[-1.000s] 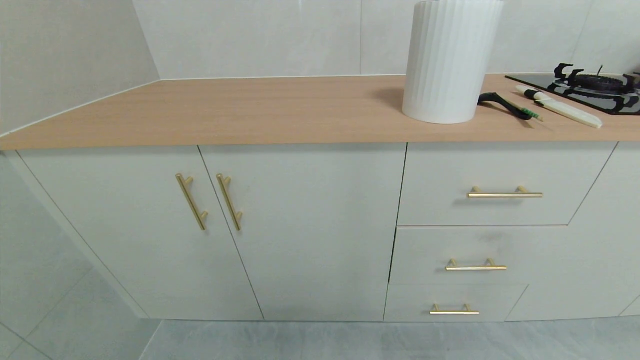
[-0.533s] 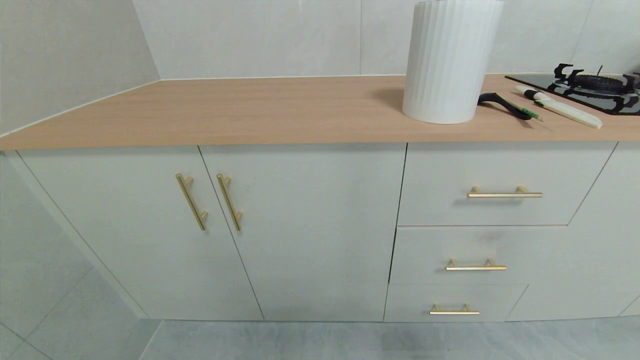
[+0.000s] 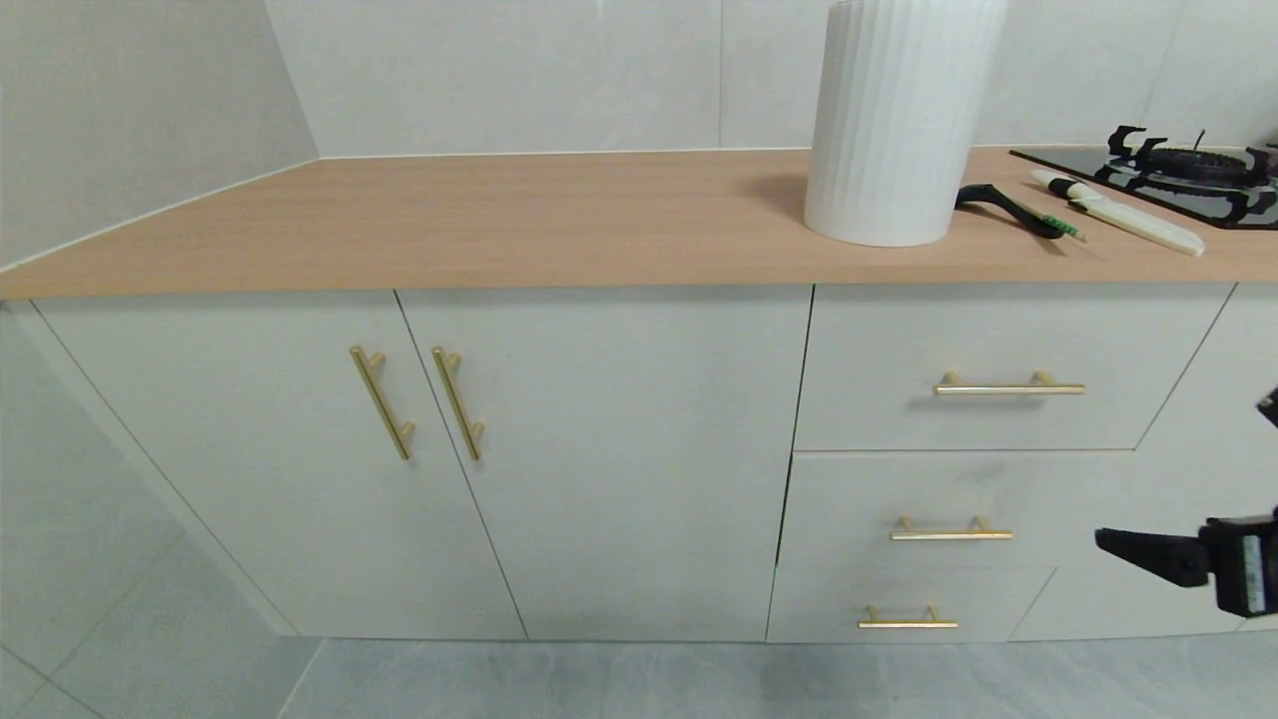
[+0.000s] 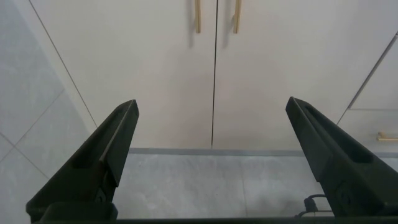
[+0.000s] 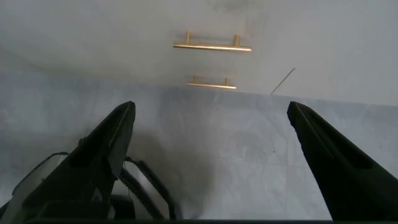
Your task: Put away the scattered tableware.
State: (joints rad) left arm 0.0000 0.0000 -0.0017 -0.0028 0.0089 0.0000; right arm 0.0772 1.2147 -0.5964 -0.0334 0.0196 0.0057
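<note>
Several pieces of tableware lie loose on the table: a black-handled utensil, a long pale knife-shaped piece and, between them, a thin green-banded bit too small to identify. All rest flat just beside a tall white ribbed holder, between it and the stove.

Nothing is in hand yet, so by the look of it the job stands at its opening approach. The right gripper hangs low before the drawers, about level with the middle drawer handle, its fingers spread wide and empty. The left gripper is likewise spread wide with nothing between its fingers, and faces the foot of the cabinet doors and the floor.

The tableware sits well above and apart from both sets of fingers. The likely next move is to bring the right arm, which is on the utensils' side, to the middle drawer handle. That calls for a grip from the front on the drawer's bar handle, and then a pull to open it.
</note>
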